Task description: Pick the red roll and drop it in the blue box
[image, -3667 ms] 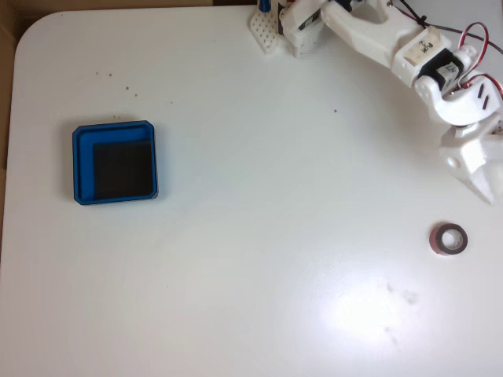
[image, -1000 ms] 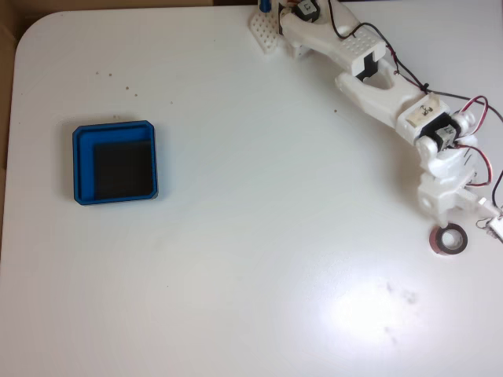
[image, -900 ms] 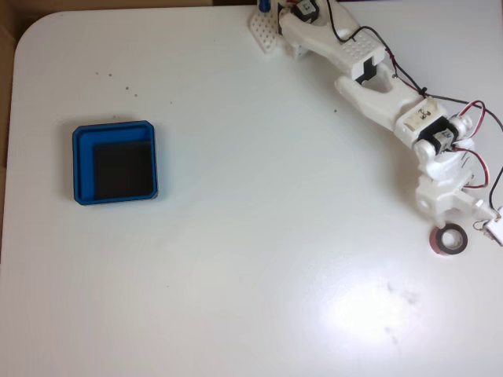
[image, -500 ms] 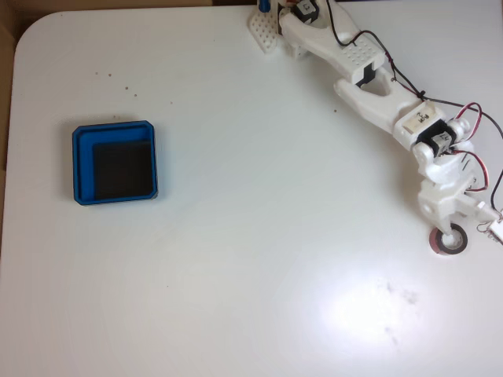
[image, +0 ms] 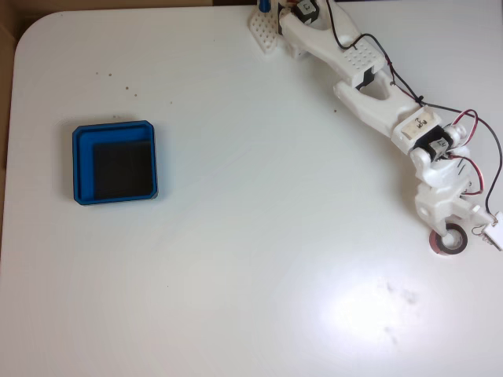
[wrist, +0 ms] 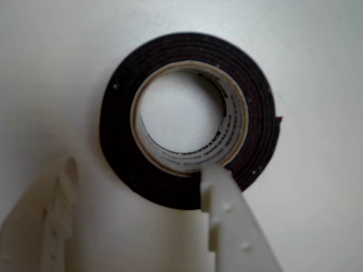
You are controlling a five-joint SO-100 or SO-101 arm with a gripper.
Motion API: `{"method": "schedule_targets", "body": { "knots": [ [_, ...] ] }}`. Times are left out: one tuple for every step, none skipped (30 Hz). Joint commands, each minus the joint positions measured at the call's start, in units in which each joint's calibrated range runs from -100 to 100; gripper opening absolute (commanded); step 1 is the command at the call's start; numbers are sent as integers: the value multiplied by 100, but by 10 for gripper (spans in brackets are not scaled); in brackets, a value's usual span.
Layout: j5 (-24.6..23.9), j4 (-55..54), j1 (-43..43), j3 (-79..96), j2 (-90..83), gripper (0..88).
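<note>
Still at the pick step. In the wrist view, jaws (wrist: 136, 187) spread open over the red roll (wrist: 122, 164), one finger (wrist: 229, 221) reaching into the hollow centre, the other outside the ring wall at lower left. Roll lying flat on the tabletop (image: 251, 259), near its right edge in the fixed view (image: 451, 245). Next, probably: close on the wall, lift, then carry across to the blue box (image: 115, 128), well apart at far left.

Hobby or lab bench setup: bare white rounded-corner tabletop (image: 236, 259), small white 3D-printed plastic robot arm (image: 377, 102) with exposed red and black wires (image: 471, 161), cardboard-brown surface beyond table edge (image: 6, 47).
</note>
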Motion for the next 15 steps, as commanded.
{"method": "schedule_targets", "body": {
  "knots": [
    [16,-117,-42,-447,-88,200],
    [16,-125,-81,-447,-88,200],
    [16,-125,-110,-456,-88,200],
    [16,-125,-120,-456,-80,200],
    [16,-125,-130,-447,-80,200],
    [16,-125,-149,-456,-80,200],
    [16,-125,-179,-456,-80,200],
    [7,-125,-198,-456,-80,200],
    [7,-125,-208,-465,-80,200],
    [7,-125,-218,-465,-80,200],
    [7,-125,-218,-456,-80,200],
    [7,-125,-228,-447,-80,200],
    [7,-125,-228,-447,-80,200],
    [7,-125,-228,-447,-80,200],
    [7,-125,-228,-447,-80,200]
  ]
}}
